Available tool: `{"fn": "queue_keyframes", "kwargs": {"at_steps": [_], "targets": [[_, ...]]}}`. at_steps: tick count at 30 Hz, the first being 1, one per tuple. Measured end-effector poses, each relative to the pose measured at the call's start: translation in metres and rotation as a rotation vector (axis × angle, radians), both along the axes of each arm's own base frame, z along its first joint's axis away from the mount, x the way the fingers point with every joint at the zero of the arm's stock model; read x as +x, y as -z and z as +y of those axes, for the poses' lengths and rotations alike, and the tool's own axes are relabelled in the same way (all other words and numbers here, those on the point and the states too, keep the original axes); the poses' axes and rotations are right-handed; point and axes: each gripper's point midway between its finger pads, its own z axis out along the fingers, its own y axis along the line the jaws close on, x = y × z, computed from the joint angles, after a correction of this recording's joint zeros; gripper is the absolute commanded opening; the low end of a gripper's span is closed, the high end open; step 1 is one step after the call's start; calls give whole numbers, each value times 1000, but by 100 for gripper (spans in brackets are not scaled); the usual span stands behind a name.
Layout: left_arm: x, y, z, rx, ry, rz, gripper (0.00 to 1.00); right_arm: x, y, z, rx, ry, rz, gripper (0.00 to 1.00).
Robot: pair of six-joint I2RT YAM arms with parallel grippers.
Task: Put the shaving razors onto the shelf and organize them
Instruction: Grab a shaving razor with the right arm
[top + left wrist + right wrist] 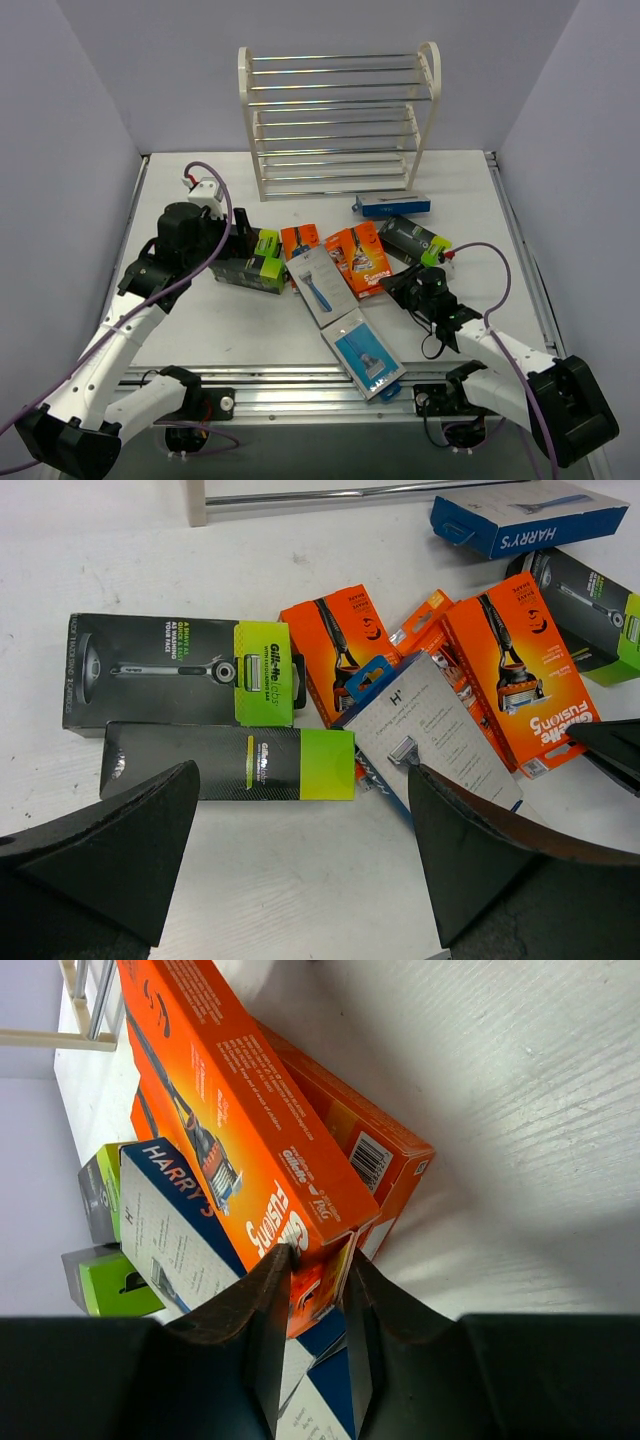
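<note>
**Item: orange razor card, held by a corner, with lift hazards**

Location. The razors lie in a loose heap on the table (250,320), in front of the shelf (335,120), with a blue box close to its lowest rod. We see no pack on the shelf.

Claws. The right gripper (318,1260) is narrow and pinches the near corner of the top orange card (230,1110). The left gripper (303,780) stands wide and holds nothing, hovering over two black-and-lime boxes (180,670).

Hazards, in our judgement.
- The hold is on one corner only, so the card may swing or slip out once raised.
- The card rests on a second orange card (370,1150) and touches a blue-and-grey pack (170,1230). A lift could drag or flip either one.
- The shelf tiers are thin rods, so a flat card set down tilted may drop between them.

Appearance. The card is flat, glossy and bright orange, with a printed razor and white lettering. It has a barcode on its edge and looks light and stiff.
</note>
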Motion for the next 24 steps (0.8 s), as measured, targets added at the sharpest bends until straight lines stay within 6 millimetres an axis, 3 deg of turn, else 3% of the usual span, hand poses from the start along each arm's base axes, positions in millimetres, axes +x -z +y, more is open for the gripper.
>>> {"fn": "queue_keyframes", "kwargs": {"at_steps": [5,11,24], "targets": [[1,2,-1,1,1,6,94,0,-3,1,4,0,-10,14],[1,3,-1,2,1,8,94,0,-8,1,9,-3,-23,0],[1,3,-1,2,1,8,94,8,-24,6,22,-6,-45,0]]}}
